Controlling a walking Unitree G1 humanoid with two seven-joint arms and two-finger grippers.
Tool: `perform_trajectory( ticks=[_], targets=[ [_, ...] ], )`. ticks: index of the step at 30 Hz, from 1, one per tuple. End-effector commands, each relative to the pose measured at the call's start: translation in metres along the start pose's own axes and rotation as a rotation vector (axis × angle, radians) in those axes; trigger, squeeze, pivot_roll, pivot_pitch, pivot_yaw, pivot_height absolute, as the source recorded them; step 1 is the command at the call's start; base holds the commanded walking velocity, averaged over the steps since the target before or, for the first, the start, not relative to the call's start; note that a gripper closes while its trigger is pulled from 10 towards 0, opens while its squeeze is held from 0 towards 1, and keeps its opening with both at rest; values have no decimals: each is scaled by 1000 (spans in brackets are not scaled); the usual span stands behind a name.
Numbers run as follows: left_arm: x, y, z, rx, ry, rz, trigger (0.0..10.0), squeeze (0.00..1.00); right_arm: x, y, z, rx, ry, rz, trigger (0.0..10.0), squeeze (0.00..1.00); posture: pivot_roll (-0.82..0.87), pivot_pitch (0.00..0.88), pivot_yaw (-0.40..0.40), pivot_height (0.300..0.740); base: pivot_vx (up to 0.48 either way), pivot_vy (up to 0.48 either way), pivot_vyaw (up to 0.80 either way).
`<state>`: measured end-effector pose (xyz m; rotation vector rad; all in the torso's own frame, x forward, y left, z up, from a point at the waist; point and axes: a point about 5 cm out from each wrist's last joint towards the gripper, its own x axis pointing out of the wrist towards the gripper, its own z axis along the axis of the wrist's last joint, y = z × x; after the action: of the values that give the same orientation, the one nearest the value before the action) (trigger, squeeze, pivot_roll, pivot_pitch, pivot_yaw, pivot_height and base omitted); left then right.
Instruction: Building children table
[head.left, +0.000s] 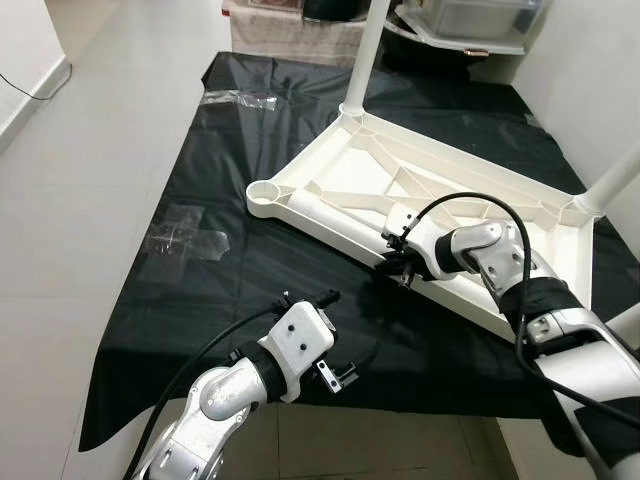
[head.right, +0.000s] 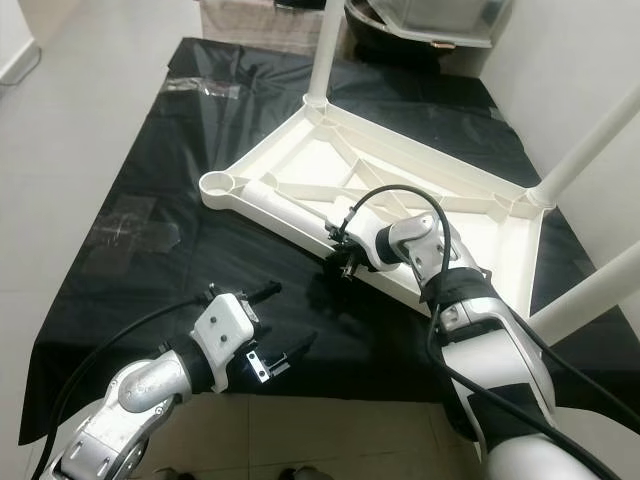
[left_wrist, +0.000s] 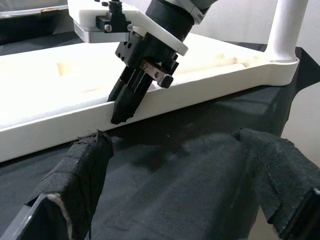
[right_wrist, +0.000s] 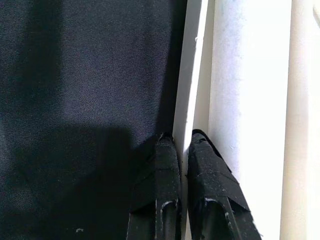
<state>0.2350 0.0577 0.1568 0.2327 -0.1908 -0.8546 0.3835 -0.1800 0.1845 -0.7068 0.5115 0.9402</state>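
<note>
Nearest: left gripper (head.left: 338, 335), fingers spread apart and holding nothing, hovering over the black sheet (head.left: 200, 180) just short of the table's near rim. Left wrist view shows both fabric-wrapped fingers (left_wrist: 85, 170) wide apart with the rim straight ahead of them.

Just beyond: right gripper (head.left: 394, 268) at the near side rim of the upside-down white children table (head.left: 420, 200). Fingers pinched on the thin rim wall, one finger (right_wrist: 167, 170) on the outside against the sheet, the other inside the frame; gap between them taken up by the rim edge.

Table lies underside up on the sheet, ribs showing. Empty round leg socket (head.left: 265, 192) at the corner well past the right fingers, toward the left. A loose white leg (head.left: 340, 208) appears to lie inside the frame along the rim, beside that socket. Far corners already carry upright legs: one (head.left: 368, 50) at the back, one (head.left: 615, 180) off to the right.

Step, as I judge: steadying or shifting the tabletop by its rim, legs partly fitted. Next likely needs the free left fingers to take the loose leg and line it up with the empty socket while the right holds firm.
</note>
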Motion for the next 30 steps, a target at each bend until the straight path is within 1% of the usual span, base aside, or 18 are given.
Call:
perform_trajectory(
  ticks=[1,2,3,4,5,6,8,10,14,16,18,19,21,22,23,24,26,30],
  targets=[
    [-1,-5,-3,-9,18,-10,10000,0,6,11,-5,-66,15,96,0,0,47,130,-154,740,0,0,0],
    [-1,-5,-3,-10,17,-10,10000,0,5,12,-4,-85,4,120,0,0,47,130,-154,740,0,0,0],
    [-1,-5,-3,-12,17,-11,10000,0,3,14,-5,-136,1,158,0,0,46,124,-154,740,0,0,0],
    [-1,-5,-3,-12,17,-11,10000,0,3,14,-5,-136,1,158,0,0,46,124,-154,740,0,0,0],
    [0,-6,-3,-13,17,-12,10000,0,3,16,-6,-171,2,183,0,0,46,124,-154,740,0,0,0],
    [0,-6,-3,-13,17,-12,10000,0,3,16,-6,-171,2,183,0,0,46,124,-154,740,0,0,0],
    [0,-6,-4,-15,17,-13,10000,0,-1,21,-10,-267,26,257,0,0,48,119,-157,740,0,0,0],
    [0,-7,-4,-14,18,-15,10000,0,-6,23,-12,-337,39,305,0,0,48,119,-157,740,0,0,0],
    [0,-7,-4,-15,19,-14,10000,0,-9,23,-12,-380,48,320,0,0,48,114,-157,740,0,0,0],
    [0,-7,-5,-16,20,-15,10000,0,-14,25,-16,-450,83,373,0,0,46,116,-156,740,0,0,0],
    [0,-7,-5,-16,21,-16,10000,0,-16,26,-18,-471,93,395,0,0,46,116,-156,740,0,0,0],
    [0,-7,-5,-16,21,-16,10000,0,-16,26,-18,-471,93,395,0,0,46,116,-156,740,0,0,0],
    [0,-8,-5,-17,22,-17,10000,0,-17,29,-16,-507,82,429,0,0,47,117,-155,740,0,0,0],
    [0,-8,-5,-17,22,-17,10000,0,-17,29,-16,-507,82,429,0,0,47,117,-155,740,0,0,0],
    [0,-8,-5,-17,22,-17,10000,0,-17,30,-15,-539,75,443,0,0,49,118,-155,740,0,0,0],
    [0,-8,-5,-17,22,-17,10000,0,-17,30,-15,-539,75,443,0,0,49,118,-155,740,0,0,0],
    [0,-8,-5,-17,23,-18,10000,0,-19,34,-15,-604,87,485,0,0,49,118,-155,740,0,0,0],
    [-1,-8,-5,-16,25,-19,10000,0,-18,34,-13,-634,94,481,0,0,50,118,-152,740,0,0,0]
  ],
)
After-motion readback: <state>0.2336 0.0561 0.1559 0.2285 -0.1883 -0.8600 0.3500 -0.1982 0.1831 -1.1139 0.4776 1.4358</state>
